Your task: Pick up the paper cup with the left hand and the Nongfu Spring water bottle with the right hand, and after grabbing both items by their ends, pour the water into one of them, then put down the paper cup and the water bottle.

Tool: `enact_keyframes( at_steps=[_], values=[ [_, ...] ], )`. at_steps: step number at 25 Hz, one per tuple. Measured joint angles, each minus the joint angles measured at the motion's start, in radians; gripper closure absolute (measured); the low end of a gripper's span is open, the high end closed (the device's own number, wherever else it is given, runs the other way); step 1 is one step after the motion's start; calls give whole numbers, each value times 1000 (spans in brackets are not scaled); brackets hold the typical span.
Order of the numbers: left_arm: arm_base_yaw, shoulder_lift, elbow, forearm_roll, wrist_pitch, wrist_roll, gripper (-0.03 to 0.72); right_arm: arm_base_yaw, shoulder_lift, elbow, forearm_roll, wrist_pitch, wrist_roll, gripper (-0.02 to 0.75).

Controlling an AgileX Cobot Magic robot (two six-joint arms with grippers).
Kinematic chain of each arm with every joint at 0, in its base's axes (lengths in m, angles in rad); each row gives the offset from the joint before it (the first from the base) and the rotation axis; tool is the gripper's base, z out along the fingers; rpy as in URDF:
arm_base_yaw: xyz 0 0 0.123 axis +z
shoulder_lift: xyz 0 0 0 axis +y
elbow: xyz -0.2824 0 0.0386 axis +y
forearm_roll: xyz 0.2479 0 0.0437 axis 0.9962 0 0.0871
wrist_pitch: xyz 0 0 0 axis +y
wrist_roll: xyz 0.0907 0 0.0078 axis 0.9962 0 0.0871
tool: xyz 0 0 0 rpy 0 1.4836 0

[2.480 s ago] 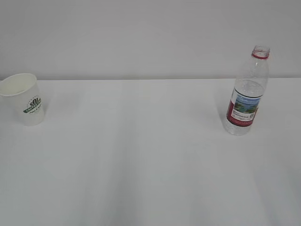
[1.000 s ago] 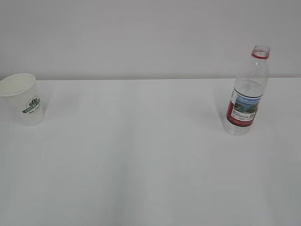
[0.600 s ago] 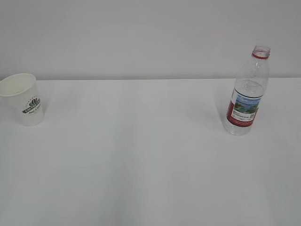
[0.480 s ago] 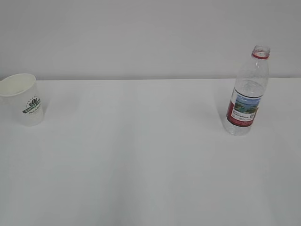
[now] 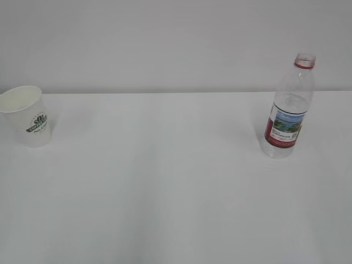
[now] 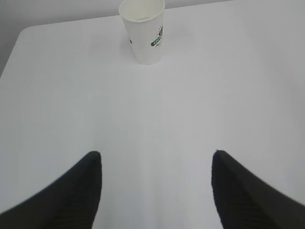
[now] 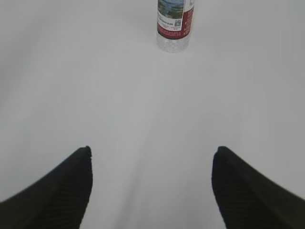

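The paper cup (image 5: 26,115) stands upright at the table's far left, white with a green logo. In the left wrist view the paper cup (image 6: 144,29) is far ahead of my left gripper (image 6: 156,153), which is open with only bare table between its black fingers. The Nongfu Spring water bottle (image 5: 288,107) stands upright on the right, uncapped, with a red neck ring and red label. The right wrist view shows only the lower part of the bottle (image 7: 175,24), well ahead of my open, empty right gripper (image 7: 152,149). Water is not discernible. Neither arm appears in the exterior view.
The white table (image 5: 165,176) meets a pale wall at the back. The table's left corner and edge (image 6: 21,36) show in the left wrist view, close to the cup.
The cup's place in the exterior view shifts only by a few pixels; the bottle has not moved. No arm has entered the exterior view.
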Motion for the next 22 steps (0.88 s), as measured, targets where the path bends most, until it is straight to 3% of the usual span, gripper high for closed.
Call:
enact_keyframes(
  at_steps=[22],
  values=[
    [0,0,0,-2,0,0,172,0,-85,0,0,0,2,149]
  ],
)
